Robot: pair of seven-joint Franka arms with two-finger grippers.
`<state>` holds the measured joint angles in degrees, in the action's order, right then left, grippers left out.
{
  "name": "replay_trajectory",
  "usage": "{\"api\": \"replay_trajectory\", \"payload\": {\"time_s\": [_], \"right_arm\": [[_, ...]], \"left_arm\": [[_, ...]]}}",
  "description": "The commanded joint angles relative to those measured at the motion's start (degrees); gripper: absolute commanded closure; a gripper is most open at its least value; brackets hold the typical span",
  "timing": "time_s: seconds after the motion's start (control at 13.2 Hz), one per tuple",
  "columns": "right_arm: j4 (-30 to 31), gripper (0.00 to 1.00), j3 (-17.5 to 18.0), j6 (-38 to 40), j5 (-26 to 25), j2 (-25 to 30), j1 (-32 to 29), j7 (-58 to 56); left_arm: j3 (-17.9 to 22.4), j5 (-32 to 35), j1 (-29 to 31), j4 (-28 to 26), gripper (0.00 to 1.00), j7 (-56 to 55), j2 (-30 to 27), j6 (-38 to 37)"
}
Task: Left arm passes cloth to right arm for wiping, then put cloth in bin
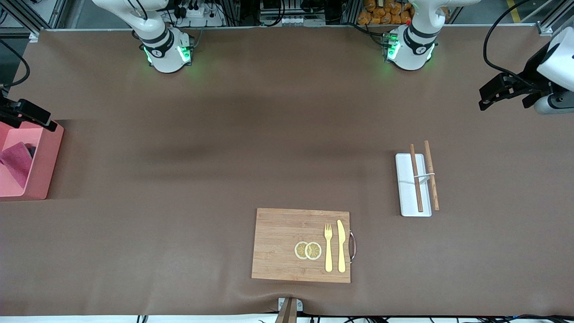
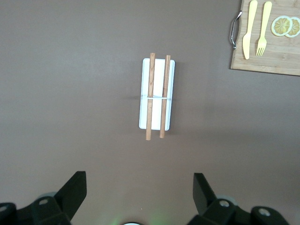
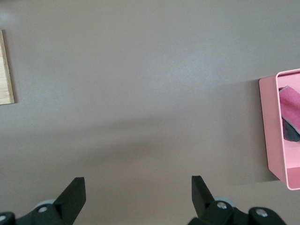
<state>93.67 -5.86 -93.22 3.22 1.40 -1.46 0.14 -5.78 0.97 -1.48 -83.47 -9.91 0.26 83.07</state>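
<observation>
Cloth lies crumpled in the pink bin at the right arm's end of the table, leaning on a wall. The right gripper hangs over bare table near the bin, fingers spread and holding nothing. The left gripper hangs well apart from the bin, over the table near a white tray with two chopsticks, fingers spread and holding nothing.

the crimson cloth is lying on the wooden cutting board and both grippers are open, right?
Not quite. The crimson cloth lies in the pink rectangular plastic bin, as the front view shows. The left gripper and right gripper are both open.
</observation>
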Motion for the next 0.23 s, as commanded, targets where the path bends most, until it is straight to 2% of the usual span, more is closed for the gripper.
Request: {"api": "replay_trajectory", "payload": {"time_s": [0.0,0.15], "right_arm": [[-0.42,0.0,0.24,0.85,-1.11,0.8,0.32,1.36],[-0.69,0.0,0.5,0.67,-1.11,0.8,0.67,1.44]], "left_arm": [[-0.02,-0.88,0.34,-0.21,0.0,1.39,-0.62,-0.01],[-0.02,-0.88,0.34,-0.21,0.0,1.39,-0.62,-0.01]]}}
